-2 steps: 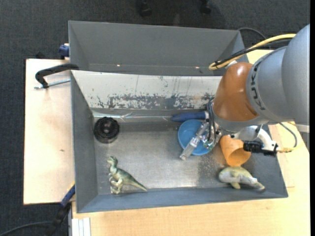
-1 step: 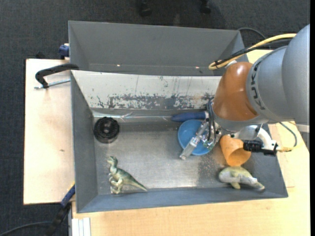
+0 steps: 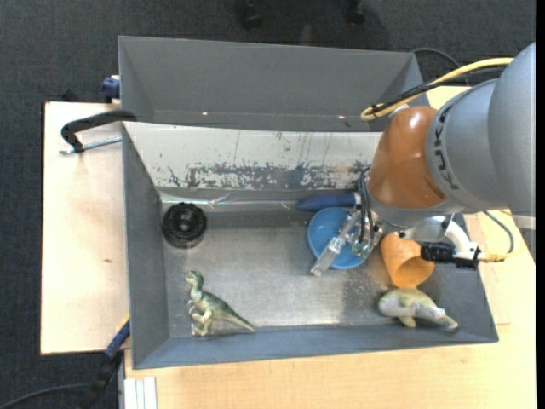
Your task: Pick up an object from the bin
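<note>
My gripper (image 3: 341,257) hangs over a round blue bowl-like scoop (image 3: 328,231) right of the bin's middle. The gripper is open, with nothing between its fingers: one fingertip is at the scoop's lower left edge, the other over its right side. The scoop's dark blue handle (image 3: 324,202) lies behind it along the back wall, its tip pointing left. An orange cup (image 3: 407,265) lies on its side just right of the gripper. In front of the cup, in the near right corner, lies a grey-green toy dinosaur (image 3: 415,308).
A black round cap-like thing (image 3: 184,224) sits at the left by the back wall. A green long-necked toy dinosaur (image 3: 209,308) lies in the near left corner. The arm with its orange cover reaches in over the bin's right side.
</note>
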{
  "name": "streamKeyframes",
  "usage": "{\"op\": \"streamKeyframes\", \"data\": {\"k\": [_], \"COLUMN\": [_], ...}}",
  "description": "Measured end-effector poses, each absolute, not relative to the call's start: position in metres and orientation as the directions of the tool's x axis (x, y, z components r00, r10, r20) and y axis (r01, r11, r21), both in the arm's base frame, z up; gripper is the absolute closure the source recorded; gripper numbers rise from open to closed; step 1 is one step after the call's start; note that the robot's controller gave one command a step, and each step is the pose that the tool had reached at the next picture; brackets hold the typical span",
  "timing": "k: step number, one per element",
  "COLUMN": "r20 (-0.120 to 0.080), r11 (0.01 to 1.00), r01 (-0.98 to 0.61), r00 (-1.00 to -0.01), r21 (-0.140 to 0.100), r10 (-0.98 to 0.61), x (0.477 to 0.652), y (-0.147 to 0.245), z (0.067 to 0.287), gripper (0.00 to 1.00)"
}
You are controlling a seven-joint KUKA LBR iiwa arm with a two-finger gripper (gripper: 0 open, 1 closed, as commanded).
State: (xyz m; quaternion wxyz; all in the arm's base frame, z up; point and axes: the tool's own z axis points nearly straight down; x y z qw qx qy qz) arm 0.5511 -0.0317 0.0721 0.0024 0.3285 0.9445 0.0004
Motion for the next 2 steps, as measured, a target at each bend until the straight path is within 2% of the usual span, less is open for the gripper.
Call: {"op": "streamKeyframes", "data": {"k": [1, 2], "r20": [-0.004, 0.006], "r11": [0.785, 0.786], "r01": [0.619, 0.618], "r00": [-0.785, -0.786], "r21": [0.002, -0.003], "r10": [0.619, 0.618], "x": [0.5522, 0.5496], "y": [-0.0313, -0.0301], "z": [0.0728, 0.0712], "gripper": [0.0, 1.0]}}
